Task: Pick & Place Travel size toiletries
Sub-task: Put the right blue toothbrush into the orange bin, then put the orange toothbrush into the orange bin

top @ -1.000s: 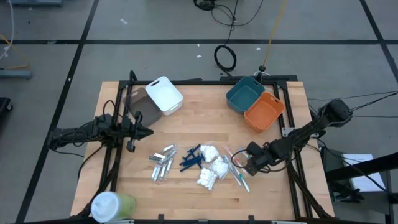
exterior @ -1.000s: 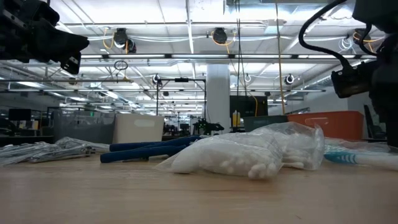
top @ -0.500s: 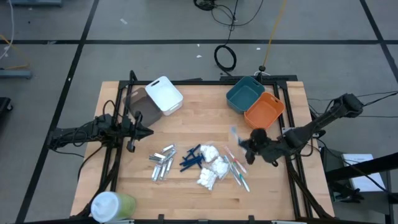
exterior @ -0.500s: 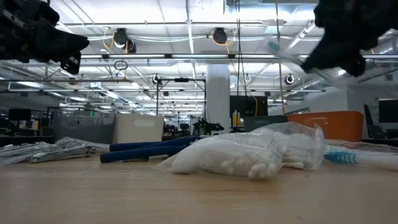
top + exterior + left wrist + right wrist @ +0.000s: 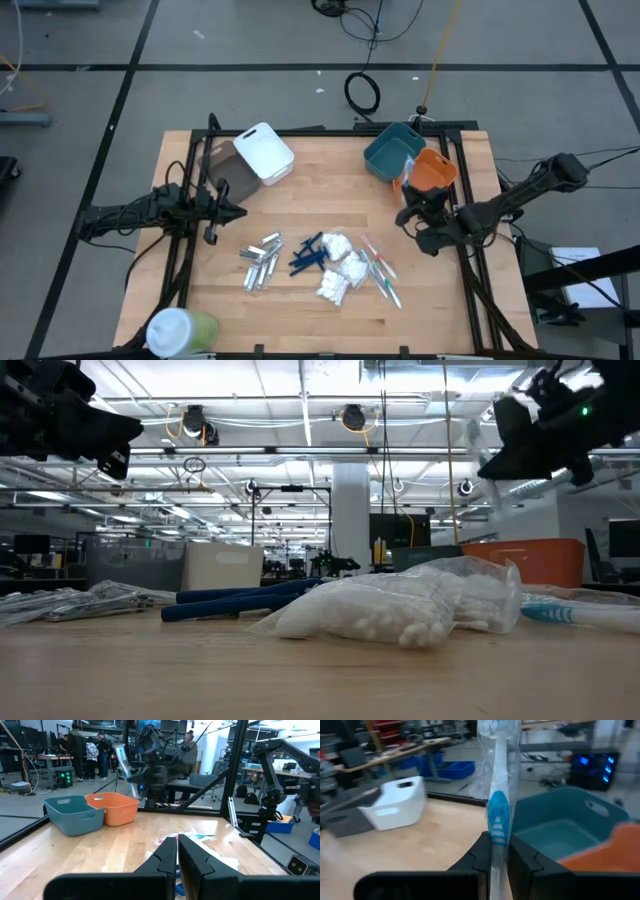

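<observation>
The right end effector (image 5: 494, 851) grips a wrapped toothbrush (image 5: 497, 820), raised beside the teal bin (image 5: 394, 152) and orange bin (image 5: 428, 177); both look empty. The remaining toiletries (image 5: 300, 262) lie mid-table, so sorting looks barely begun. The left end effector (image 5: 226, 210), closed and empty, waits farther off.

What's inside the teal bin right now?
The teal bin looks empty where its floor shows. The held toothbrush in the right gripper and the orange bin cover parts of it.
</observation>
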You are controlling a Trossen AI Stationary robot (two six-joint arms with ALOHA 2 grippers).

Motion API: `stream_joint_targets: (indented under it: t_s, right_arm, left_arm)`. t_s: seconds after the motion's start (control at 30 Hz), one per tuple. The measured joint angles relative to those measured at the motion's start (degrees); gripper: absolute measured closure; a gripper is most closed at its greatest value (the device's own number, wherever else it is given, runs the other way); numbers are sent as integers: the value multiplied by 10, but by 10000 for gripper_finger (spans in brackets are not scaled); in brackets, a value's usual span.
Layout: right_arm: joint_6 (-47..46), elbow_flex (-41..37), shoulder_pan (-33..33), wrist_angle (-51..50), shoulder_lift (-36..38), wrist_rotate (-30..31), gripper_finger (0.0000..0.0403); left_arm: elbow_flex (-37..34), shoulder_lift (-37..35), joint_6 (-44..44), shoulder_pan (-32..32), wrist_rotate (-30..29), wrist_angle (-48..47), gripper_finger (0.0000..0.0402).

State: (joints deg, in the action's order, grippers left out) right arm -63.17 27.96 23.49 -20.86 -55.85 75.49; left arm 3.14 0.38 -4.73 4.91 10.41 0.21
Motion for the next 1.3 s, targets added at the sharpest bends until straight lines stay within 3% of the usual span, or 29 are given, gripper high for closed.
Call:
stream_joint_targets:
  t_s: [0.27,0.43,0.57,0.77,0.97,1.3]
  right_arm:
    - [-80,-68,-80,-51,44,-8,379]
    - [-20,-72,-110,-52,95,-10,370]
    - [6,-72,-126,-83,129,-53,378]
    - [-97,-72,-141,-209,139,-68,375]
    - [-140,-72,-155,-250,139,-113,321]
    - [-138,-72,-157,-247,139,-110,229]
  left_arm:
    - [0,0,0,0,0,0,387]
    - [0,0,0,0,0,0,387]
    - [0,0,0,0,0,0,387]
    - [0,0,0,0,0,0,387]
    - [0,0,0,0,0,0,387]
    - [0,0,0,0,0,0,387]
